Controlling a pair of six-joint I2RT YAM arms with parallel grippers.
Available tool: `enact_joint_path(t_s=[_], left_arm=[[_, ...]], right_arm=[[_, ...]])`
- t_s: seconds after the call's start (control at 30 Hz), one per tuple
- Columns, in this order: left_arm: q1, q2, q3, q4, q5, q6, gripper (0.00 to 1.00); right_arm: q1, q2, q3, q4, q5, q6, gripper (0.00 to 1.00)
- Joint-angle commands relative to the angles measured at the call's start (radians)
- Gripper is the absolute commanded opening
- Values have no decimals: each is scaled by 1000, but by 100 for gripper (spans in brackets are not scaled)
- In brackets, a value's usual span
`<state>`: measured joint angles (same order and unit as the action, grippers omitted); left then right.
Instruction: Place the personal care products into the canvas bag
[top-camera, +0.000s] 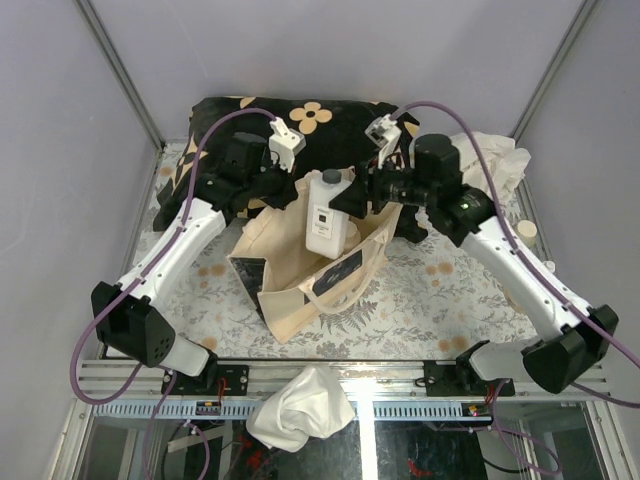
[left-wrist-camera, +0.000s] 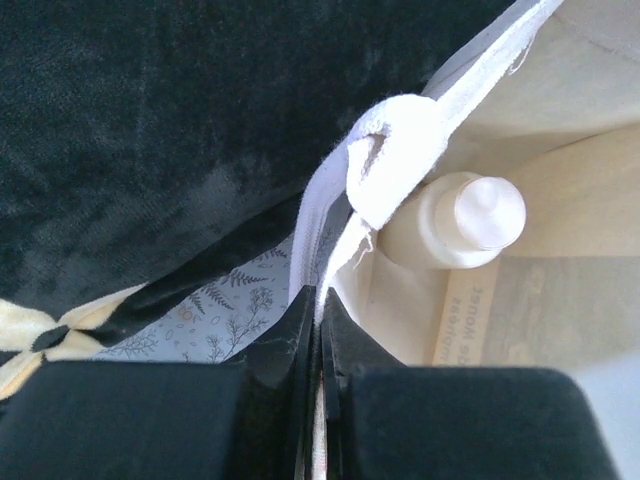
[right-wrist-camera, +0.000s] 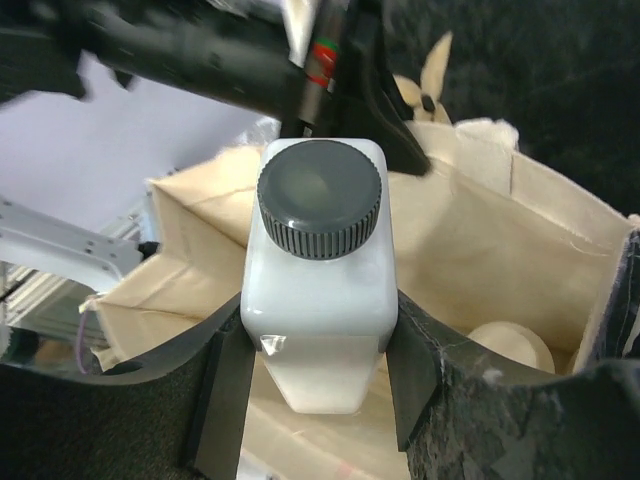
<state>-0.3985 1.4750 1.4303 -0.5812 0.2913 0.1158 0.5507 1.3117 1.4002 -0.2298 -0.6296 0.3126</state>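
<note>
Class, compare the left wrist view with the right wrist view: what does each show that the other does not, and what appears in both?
Left wrist only: the fern-print table cover beside the canvas bag. Right wrist only: the dark-capped white bottle, held in the right tool over the open bag. Both: the bag's inside, a cream-capped bottle lying in it, and the black cushion behind.

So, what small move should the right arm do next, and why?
Probably lower the white bottle into the canvas bag: the right end effector grips it at the open mouth, while the left end effector pinches its rim open.
</note>
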Motion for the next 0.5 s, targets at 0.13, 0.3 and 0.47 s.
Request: enact_joint_path(t_s=[0.13, 0.3, 0.47], left_arm=[[4, -11, 68, 16, 28, -14, 0], [4, -10, 76, 5, 24, -13, 0], [3, 10, 104, -30, 24, -15, 0]], right_arm=[[88, 60, -72, 218, 138, -80, 0], [96, 83, -136, 256, 207, -127, 0], [100, 108, -191, 300, 275, -189, 0]])
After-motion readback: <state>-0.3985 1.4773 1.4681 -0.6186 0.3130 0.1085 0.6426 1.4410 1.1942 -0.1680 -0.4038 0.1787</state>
